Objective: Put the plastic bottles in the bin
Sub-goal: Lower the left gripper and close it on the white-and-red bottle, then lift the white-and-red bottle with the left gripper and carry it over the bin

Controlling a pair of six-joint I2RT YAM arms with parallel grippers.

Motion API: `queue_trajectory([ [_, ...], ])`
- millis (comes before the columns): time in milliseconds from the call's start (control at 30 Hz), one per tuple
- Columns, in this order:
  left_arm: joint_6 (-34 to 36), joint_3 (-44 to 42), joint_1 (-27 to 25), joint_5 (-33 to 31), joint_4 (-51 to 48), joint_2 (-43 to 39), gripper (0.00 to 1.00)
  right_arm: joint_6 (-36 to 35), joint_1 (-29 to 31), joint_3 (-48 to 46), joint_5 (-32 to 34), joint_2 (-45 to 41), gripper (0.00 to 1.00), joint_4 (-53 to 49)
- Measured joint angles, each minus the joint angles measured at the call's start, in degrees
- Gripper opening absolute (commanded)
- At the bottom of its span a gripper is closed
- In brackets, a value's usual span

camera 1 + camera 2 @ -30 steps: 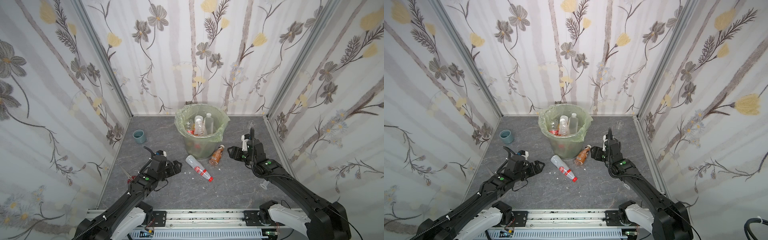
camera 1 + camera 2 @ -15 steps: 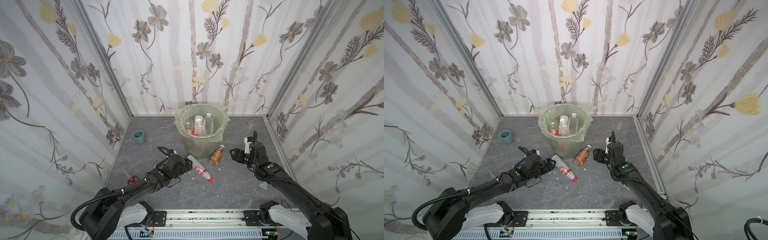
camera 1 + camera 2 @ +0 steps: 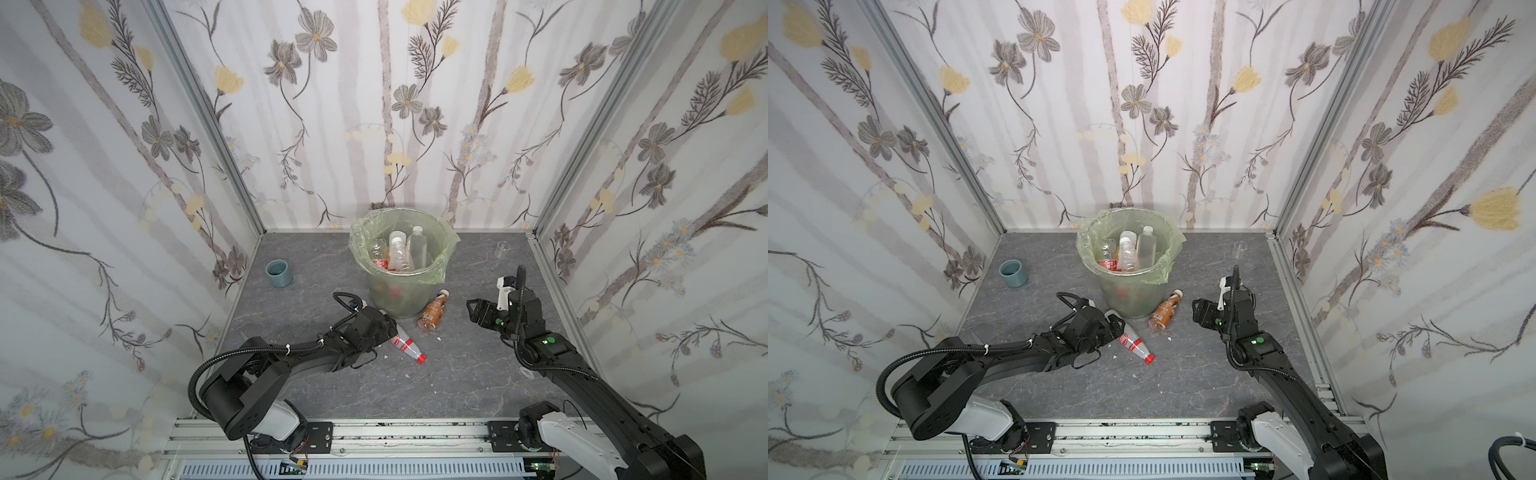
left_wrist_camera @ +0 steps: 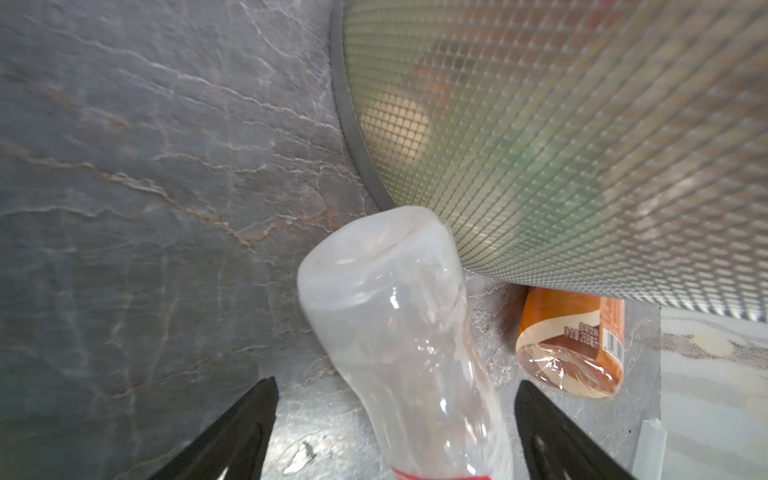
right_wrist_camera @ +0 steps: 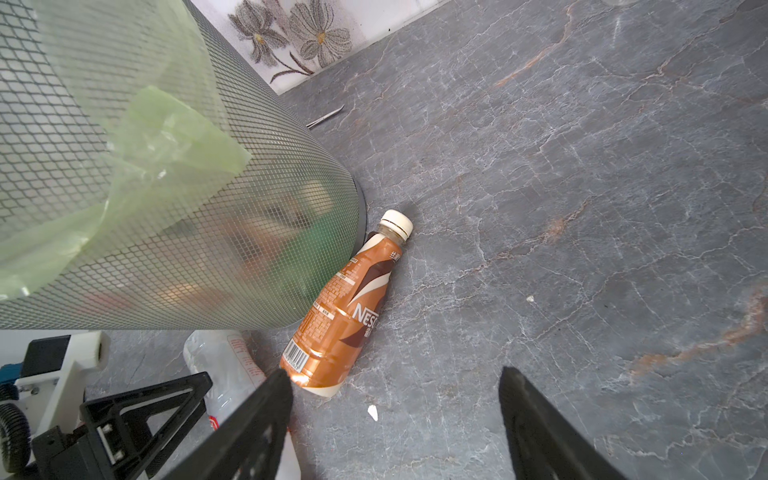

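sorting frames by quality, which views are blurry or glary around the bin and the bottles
Left wrist view: the bin wall is soft, its mesh partly blurred, and the clear bottle carries bright glints. Right wrist view: the brown bottle is sharp, with a glare patch near its base. Both top views: evenly lit, sharp, faint shadows.

Extended low and forward with left end effector [image 3: 390,327], jaws spread wide; hovering with right end effector [image 3: 474,312], jaws parted, aimed inward.

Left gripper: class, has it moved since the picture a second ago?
Yes. The left gripper has travelled toward the bin in both top views, now straddling the clear bottle beside it.
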Motion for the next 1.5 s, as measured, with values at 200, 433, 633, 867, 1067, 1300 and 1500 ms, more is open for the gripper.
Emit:
queue_trajectory([
  [200, 0.0, 1.7, -1.0, -0.3, 0.9, 4.2, 0.75, 0.0, -0.6, -0.1, -0.2, -0.9, 0.79, -1.2],
  [433, -0.2, -1.4, -1.0, -1.2, 2.9, 3.1, 0.64, -0.3, -1.6, -0.1, -0.2, -2.0, 0.79, -1.7],
  [633, 0.7, -5.6, -1.0, -1.9, 2.3, -1.4, 0.60, -0.5, -1.9, -0.1, -0.3, -2.0, 0.79, -1.9],
  [867, 3.8, -6.6, -0.7, -1.9, -3.1, -5.4, 0.52, -0.5, -2.0, 0.0, -0.6, -1.4, 0.79, -1.9],
  [1067, 7.0, -6.2, 0.4, -1.9, -7.8, -8.2, 0.50, -0.5, -2.0, 0.6, -0.7, -1.1, 0.79, -1.9],
  [1300, 11.7, -2.3, 3.0, -2.1, -15.0, -16.1, 0.47, -0.5, -2.0, 0.6, -0.7, -1.5, 0.79, -1.9],
  [1500, 17.9, 6.0, 7.9, -2.7, -23.6, -24.1, 0.46, -0.7, -2.1, 0.4, -0.7, -2.2, 0.79, -2.0],
])
